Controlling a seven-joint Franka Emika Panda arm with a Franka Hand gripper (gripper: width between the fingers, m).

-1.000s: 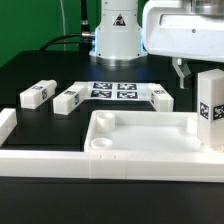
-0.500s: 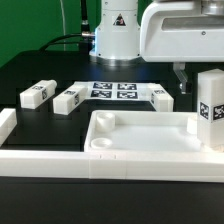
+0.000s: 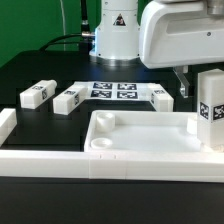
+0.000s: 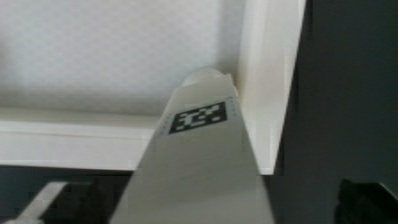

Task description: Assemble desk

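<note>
1. Above the tabletop (image 3: 145,128) I have open room; its raised rim walls the hollow.
2. An upright leg block (image 3: 210,110) blocks the corner at the exterior view's right.
3. Behind, three lying leg blocks (image 3: 37,94) break up the dark surface (image 3: 40,65).

Bright, even light washed the white tabletop (image 3: 140,150) close to glare, with only soft shadows inside its rim. In the wrist view, the leg block (image 4: 187,170) between the fingers (image 3: 182,80) came out soft and smeared, its tag grainy.
</note>
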